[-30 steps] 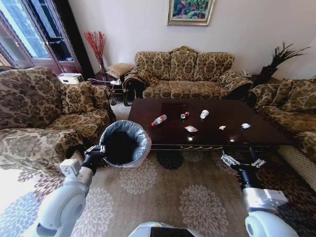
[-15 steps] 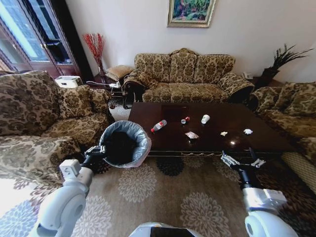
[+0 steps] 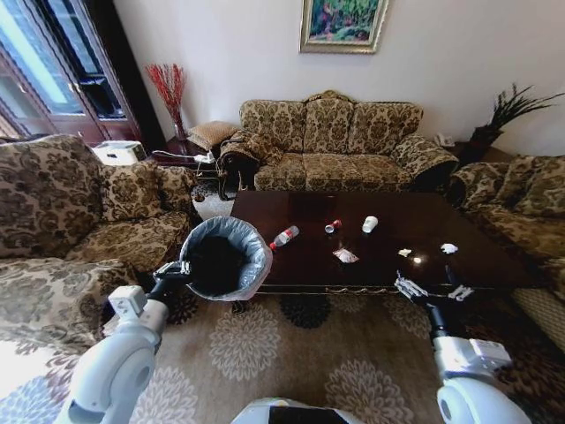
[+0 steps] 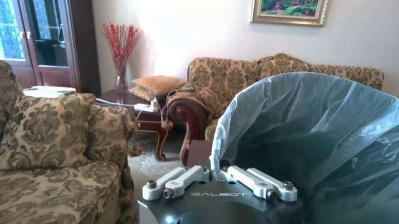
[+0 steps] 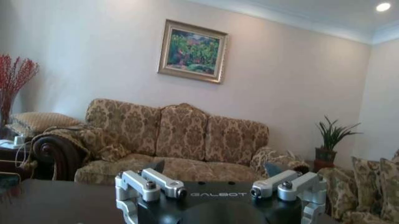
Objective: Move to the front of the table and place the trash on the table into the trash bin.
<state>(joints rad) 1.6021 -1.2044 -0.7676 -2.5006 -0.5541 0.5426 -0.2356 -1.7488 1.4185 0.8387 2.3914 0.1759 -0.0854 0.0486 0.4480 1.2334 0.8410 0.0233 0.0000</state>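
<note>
The trash bin (image 3: 225,256), lined with a grey-blue bag, hangs tilted at the table's near left corner, and my left gripper (image 3: 172,274) is shut on its rim. In the left wrist view the liner (image 4: 311,130) rises just past that gripper (image 4: 218,179). On the glossy dark table (image 3: 300,212) lies the trash: a clear bottle (image 3: 284,236), a small red-white item (image 3: 332,226), a white cup (image 3: 369,224), a wrapper (image 3: 345,255) and paper scraps (image 3: 405,253) (image 3: 448,248). My right gripper (image 3: 430,290) hovers open before the table's front edge, with nothing between its fingers (image 5: 146,184).
A floral sofa (image 3: 335,141) stands behind the table, another sofa (image 3: 79,212) lies to my left and an armchair (image 3: 521,203) to my right. A side table (image 3: 181,155) with a red plant sits in the far left corner. Patterned carpet (image 3: 291,353) lies between me and the table.
The whole head view has shifted, so the camera has moved: table and sofas sit lower and a little more spread out. Both grippers and the bin keep their places in the picture.
</note>
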